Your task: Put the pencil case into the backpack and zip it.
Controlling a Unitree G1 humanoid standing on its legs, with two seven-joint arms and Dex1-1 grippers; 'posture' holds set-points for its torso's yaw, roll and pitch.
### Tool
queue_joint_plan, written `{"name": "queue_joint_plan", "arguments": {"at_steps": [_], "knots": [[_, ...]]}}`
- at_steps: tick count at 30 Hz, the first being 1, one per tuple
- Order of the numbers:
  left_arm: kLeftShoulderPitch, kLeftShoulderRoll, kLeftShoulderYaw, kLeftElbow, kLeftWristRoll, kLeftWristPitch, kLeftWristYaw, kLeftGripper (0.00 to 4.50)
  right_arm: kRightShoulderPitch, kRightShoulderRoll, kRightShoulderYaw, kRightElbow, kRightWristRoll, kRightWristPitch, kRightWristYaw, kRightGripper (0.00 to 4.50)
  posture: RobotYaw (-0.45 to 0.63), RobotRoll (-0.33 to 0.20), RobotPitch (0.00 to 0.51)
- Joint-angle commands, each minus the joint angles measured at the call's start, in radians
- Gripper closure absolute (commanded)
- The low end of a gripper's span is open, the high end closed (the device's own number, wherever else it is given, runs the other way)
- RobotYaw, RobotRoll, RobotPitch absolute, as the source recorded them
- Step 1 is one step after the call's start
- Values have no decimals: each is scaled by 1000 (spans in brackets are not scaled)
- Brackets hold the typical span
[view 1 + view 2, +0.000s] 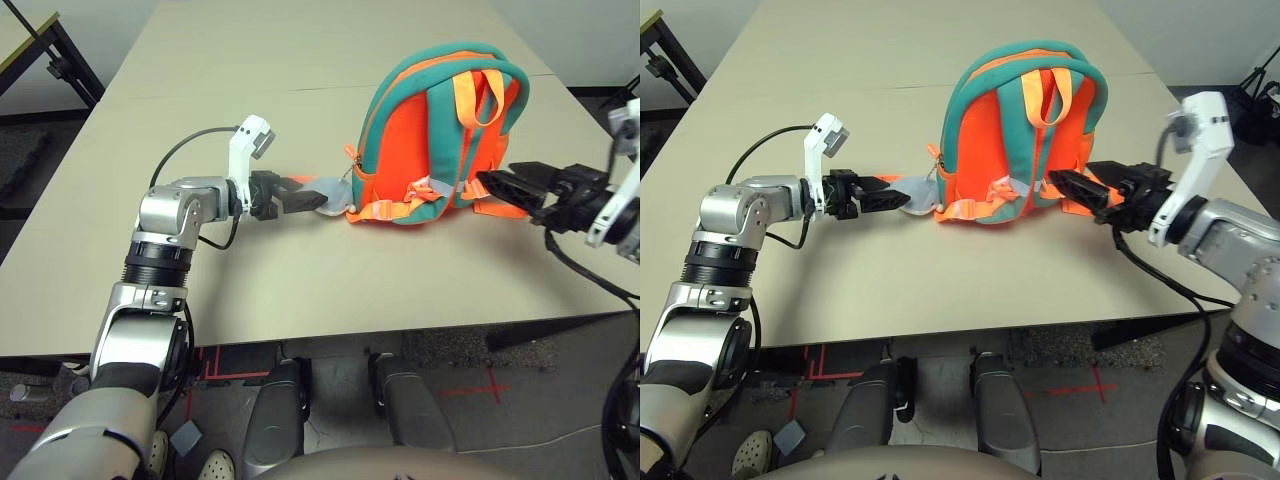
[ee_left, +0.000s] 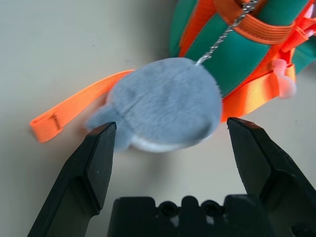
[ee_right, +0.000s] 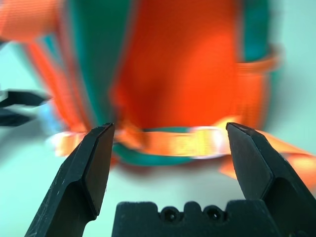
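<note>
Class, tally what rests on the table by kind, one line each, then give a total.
backpack: 1
plush shark toy: 1
Total: 2

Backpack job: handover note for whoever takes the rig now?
Left gripper: open, holding nothing, fingers either side of the plush shark by the backpack's left.
Right gripper: open, holding nothing, at the backpack's right side.
Backpack: upright on the table, strap side toward the robot.
Pencil case: nowhere on the table; likely inside already, can't confirm.
Zip state can't be read from this side.
Left: verify the case is in and the zip is shut.
</note>
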Motion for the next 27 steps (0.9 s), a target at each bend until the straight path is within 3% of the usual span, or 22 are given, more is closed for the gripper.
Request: {"name": "queue_joint_plan", "arguments": {"at_steps": [1, 13, 19, 27], "knots": [[39, 15, 34, -6, -11, -13, 28, 0, 38, 28, 10, 48, -94, -129, -72, 23, -174, 0, 193], [163, -4, 290, 4, 8, -250, 334, 0, 21, 211, 58, 312, -328, -701, -196, 23, -78, 0, 211], [268, 9, 402, -43, 7, -353, 462, 0, -4, 215, 84, 464, -414, -936, -215, 23, -26, 0, 216], [299, 9, 463, -11, 24, -463, 585, 0, -23, 205, 83, 589, -436, -1068, -229, 23, 4, 0, 220]]}}
